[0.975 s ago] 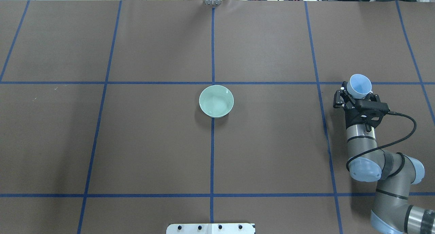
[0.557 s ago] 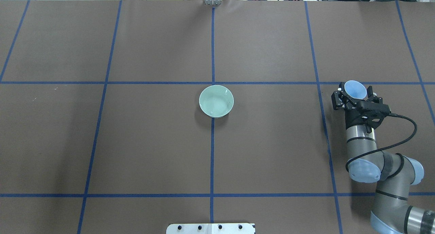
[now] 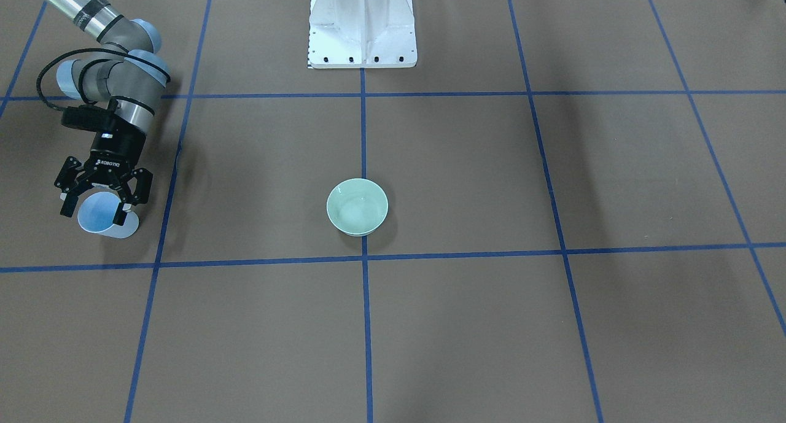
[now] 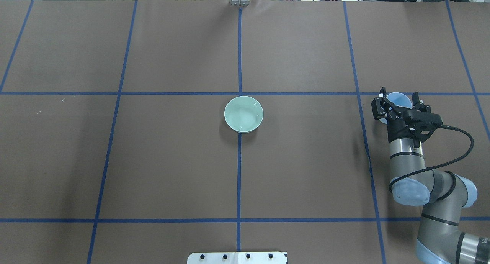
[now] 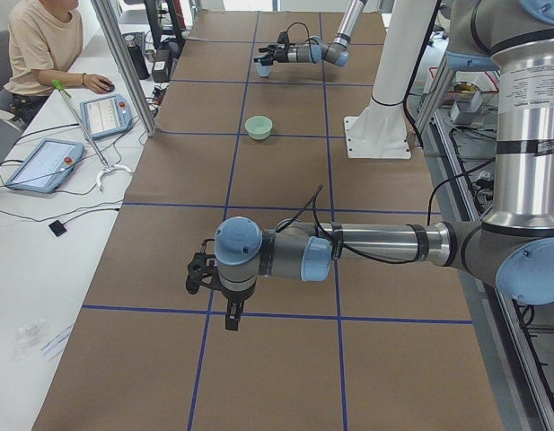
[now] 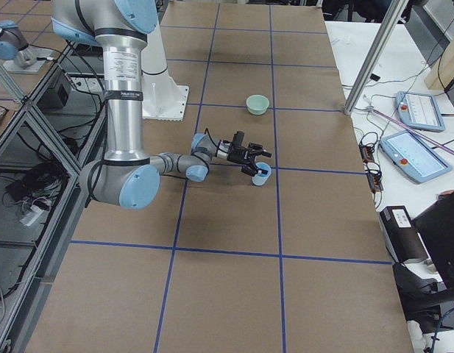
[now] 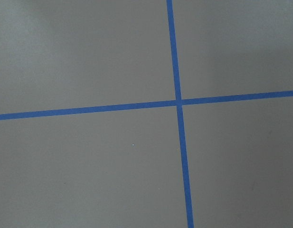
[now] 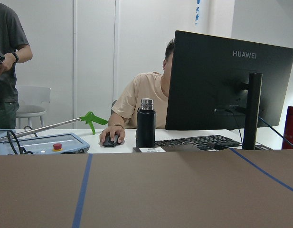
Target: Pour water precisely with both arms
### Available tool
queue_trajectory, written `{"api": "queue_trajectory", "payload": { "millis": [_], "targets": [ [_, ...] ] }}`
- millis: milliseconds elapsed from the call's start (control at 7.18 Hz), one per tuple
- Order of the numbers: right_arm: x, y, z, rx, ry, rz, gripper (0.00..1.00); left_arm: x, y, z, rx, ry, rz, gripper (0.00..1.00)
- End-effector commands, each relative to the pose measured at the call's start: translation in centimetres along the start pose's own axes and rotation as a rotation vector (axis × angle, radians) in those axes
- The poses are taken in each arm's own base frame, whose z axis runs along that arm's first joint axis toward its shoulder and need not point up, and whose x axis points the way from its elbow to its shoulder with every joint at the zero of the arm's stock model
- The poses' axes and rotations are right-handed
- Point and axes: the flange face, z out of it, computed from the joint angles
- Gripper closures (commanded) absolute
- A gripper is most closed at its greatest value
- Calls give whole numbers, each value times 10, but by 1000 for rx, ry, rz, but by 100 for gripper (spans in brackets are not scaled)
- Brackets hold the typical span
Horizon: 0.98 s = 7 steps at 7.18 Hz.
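Observation:
My right gripper (image 4: 398,95) is at the table's right side, jaws wide around a light blue cup (image 4: 399,100). In the front-facing view the cup (image 3: 98,217) is low between the open jaws, at or just above the table; I cannot tell whether they touch. A mint green bowl (image 4: 243,114) stands at the table's middle, with faint pale reflections inside. My left gripper (image 5: 205,274) shows only in the exterior left view, well above the table; I cannot tell whether it is open or shut. The left wrist view shows only bare table and tape.
The white pedestal (image 3: 362,24) stands at the robot's side of the table. Blue tape lines (image 4: 239,57) divide the brown surface. An operators' desk with tablets (image 5: 43,162), a monitor (image 8: 227,80) and a seated person (image 5: 43,45) lies beyond the far edge.
My right gripper has risen a little and shifted slightly away from the robot. The bowl has not moved.

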Motion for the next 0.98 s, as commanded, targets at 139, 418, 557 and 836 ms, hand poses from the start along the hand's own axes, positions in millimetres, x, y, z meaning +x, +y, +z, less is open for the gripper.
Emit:
{"api": "queue_trajectory", "payload": {
  "millis": [139,418,557,836],
  "targets": [
    [-15,-47,22,-212,-60,10,1,0,1,0,0,0,0,0],
    [13,-82,64,-405,-104,-80,0,0,1,0,0,2,0,0],
    [35,-109,87,-514,-139,-99,0,0,1,0,4,0,4,0],
    [104,-171,128,-758,-196,-164,0,2,-1,-1,7,1,9,0]
  ]
}}
